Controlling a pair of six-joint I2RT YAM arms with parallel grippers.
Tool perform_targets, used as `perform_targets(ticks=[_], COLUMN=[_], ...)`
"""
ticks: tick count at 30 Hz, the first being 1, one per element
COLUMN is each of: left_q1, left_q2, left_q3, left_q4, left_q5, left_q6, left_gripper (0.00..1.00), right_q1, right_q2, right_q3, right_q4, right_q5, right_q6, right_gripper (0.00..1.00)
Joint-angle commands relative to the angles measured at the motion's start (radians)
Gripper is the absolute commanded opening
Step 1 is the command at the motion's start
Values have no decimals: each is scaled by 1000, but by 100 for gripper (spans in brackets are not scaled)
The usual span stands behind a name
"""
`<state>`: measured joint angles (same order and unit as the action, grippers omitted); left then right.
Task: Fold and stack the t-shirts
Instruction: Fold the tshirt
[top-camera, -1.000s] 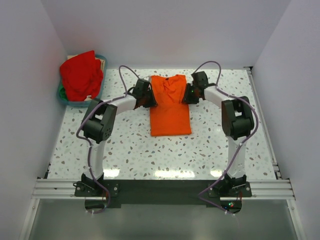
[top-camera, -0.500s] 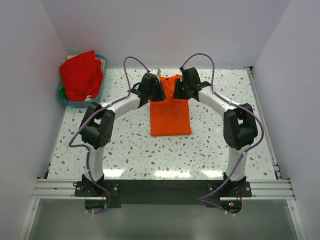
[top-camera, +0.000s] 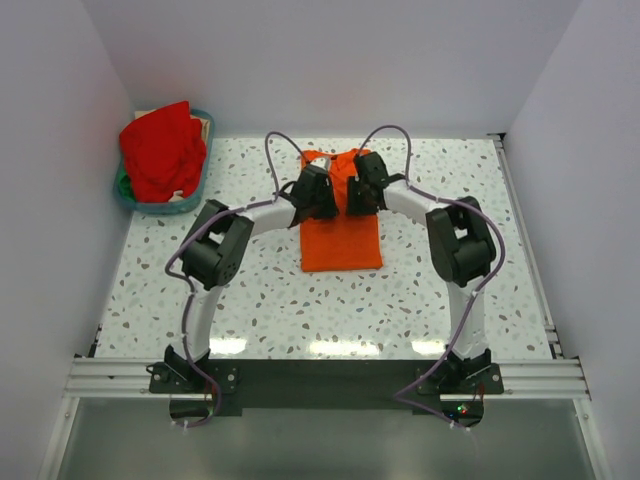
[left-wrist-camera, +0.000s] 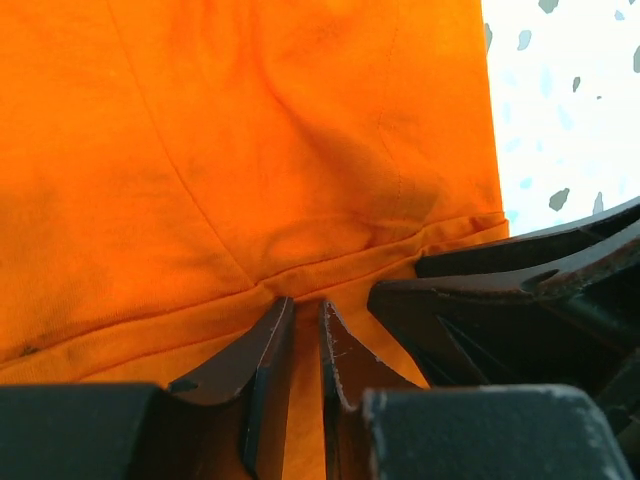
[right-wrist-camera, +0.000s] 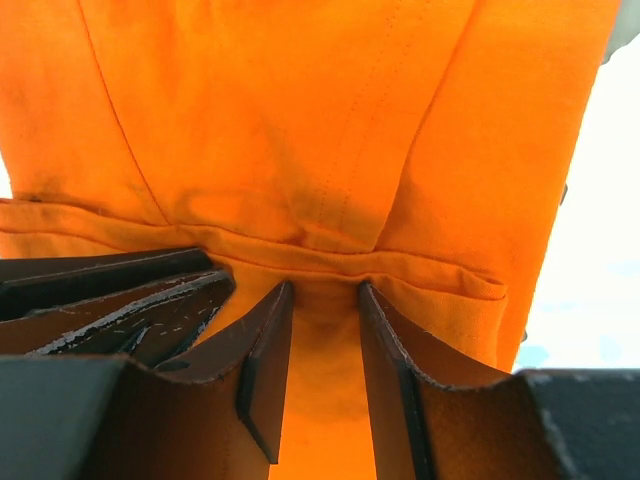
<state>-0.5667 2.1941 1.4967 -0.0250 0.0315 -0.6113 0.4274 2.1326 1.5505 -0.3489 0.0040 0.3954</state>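
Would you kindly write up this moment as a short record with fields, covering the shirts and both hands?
orange t-shirt: on the middle of the table, folded to a narrow strip, far end spread out beyond the two hands
red t-shirt: heaped in the basket at the far left corner
left hand: slightly open over the orange t-shirt, not yet gripping it
right hand: part open over the same t-shirt, close beside the left hand
stack: not yet begun
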Motion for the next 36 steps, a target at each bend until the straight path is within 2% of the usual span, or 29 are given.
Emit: perform_targets(ticks=[1, 8, 14, 21, 26, 29, 31, 33, 36], left_q1=[-12, -59, -104, -127, -127, -125, -125, -125, -125], left_q2=[-16, -125, -253, -450, -586, -695, -791, -861, -1046], left_q3=[-70, -245, -482, -725, -744, -748, -769, -829, -941], left_q4=[-44, 5, 97, 165, 111, 56, -14, -70, -133], left_q5=[-105, -150, -160, -160, -170, -165, -168, -160, -127], left_q6=[-37, -110, -162, -200, -151, -122, -128, -166, -234], left_gripper=[21, 21, 21, 21, 26, 36, 42, 44, 44], right_q1=[24, 74, 163, 234, 234, 232, 232, 232, 234], right_q2=[-3, -83, -154, -334, -462, -577, -634, -726, -841], right_q3=[-56, -200, -345, -545, -567, -592, -648, -737, -877], right_q4=[-16, 10, 33, 94, 65, 48, 59, 76, 93], right_q5=[68, 60, 53, -2, -32, -62, -91, -133, -189], right_q6=[5, 26, 62, 123, 149, 192, 239, 276, 365], right_gripper=[37, 37, 36, 38, 46, 50, 50, 51, 51])
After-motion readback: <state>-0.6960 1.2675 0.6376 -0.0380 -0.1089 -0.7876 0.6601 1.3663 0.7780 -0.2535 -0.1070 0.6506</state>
